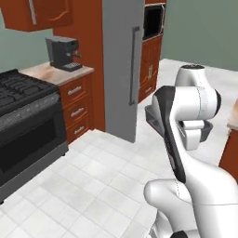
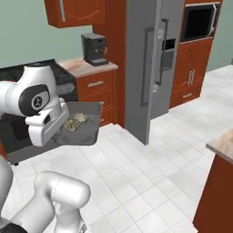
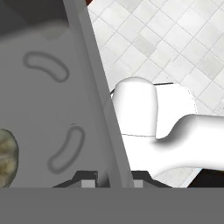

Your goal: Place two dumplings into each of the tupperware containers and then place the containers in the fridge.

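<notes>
Grey tupperware container (image 3: 52, 109) fills my hand view — my end effector (image 3: 114, 181) clamped on its side wall, one fingertip each side. Two dumplings (image 2: 76, 122) lie inside, touching. Container held level in air above tiled floor (image 2: 150, 168), near open fridge (image 2: 152, 63), stove (image 1: 23, 121) off to left.

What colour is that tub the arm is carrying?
Dark grey; the tub shows best in the right base view.
</notes>
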